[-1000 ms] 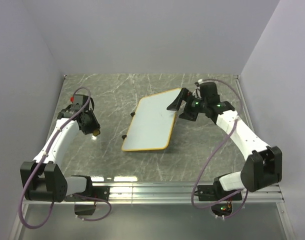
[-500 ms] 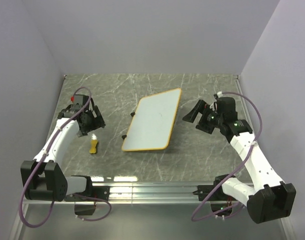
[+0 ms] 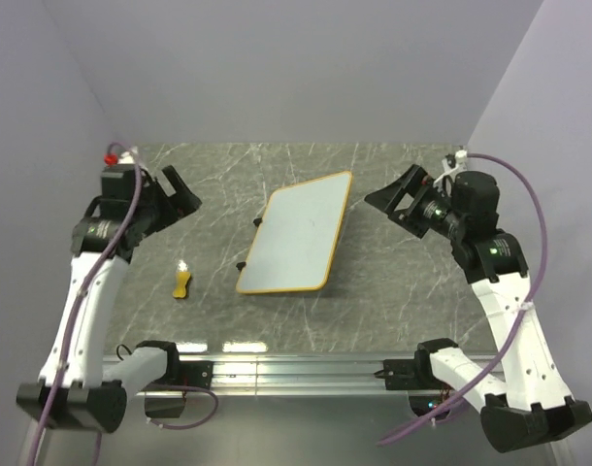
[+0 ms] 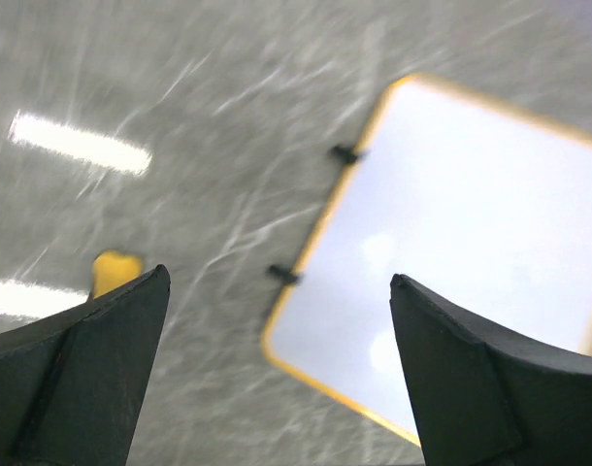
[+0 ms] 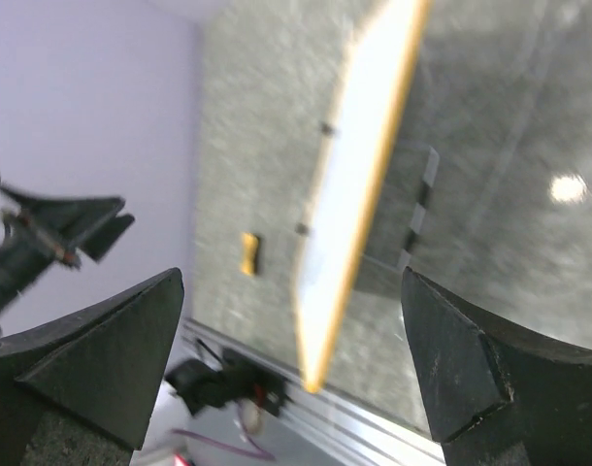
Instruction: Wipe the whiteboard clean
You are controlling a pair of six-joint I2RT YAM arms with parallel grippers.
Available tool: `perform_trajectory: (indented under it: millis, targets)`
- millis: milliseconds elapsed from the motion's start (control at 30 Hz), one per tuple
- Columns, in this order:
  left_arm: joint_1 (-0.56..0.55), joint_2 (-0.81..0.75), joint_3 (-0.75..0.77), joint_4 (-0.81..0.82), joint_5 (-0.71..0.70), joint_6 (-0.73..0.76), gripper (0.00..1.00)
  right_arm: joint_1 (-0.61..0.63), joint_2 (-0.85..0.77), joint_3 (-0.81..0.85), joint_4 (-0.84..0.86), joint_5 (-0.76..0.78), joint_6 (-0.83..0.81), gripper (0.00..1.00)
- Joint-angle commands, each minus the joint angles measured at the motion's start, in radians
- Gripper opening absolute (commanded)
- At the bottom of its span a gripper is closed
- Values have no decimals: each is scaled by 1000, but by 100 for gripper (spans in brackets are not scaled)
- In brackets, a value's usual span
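Propped at a slant mid-table on a diagonal, the whiteboard [image 3: 296, 233] shows a white face with no scribbles that can be made out, so the wiping looks done or nearly so. The yellow eraser [image 3: 182, 283] rests on the table [image 3: 393, 291] to its left, apart from it. The left gripper [image 3: 180, 191] and right gripper [image 3: 393, 197] hover either side, both wide open, holding nothing.

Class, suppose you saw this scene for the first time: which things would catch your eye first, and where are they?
The orange-framed whiteboard lies askew in the middle of the grey table, looking blank. A small yellow eraser sits alone to its left. The left gripper and right gripper hover open and empty on either side.
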Motion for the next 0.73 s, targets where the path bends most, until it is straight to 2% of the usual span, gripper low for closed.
perform_trajectory:
  millis: [0, 100, 233, 367, 500, 700]
  targets:
    - [-1, -103, 121, 54, 78, -44, 100, -6, -28, 94, -27, 51, 79, 100]
    - [-1, -108, 223, 42, 73, -27, 99, -6, -62, 87, 4, 98, 127, 100]
    - [-5, -97, 322, 66, 15, -6, 99, -6, -149, -12, 126, 102, 174, 100]
    - [-14, -88, 359, 106, -33, -10, 99, -6, -155, -61, 108, 86, 177, 100]
    - [-14, -106, 327, 186, 1, 74, 99, 8, -192, -70, 115, 77, 127, 100]
    - [-14, -69, 327, 207, -88, 69, 100, 17, -231, -44, 30, 141, 78, 100]
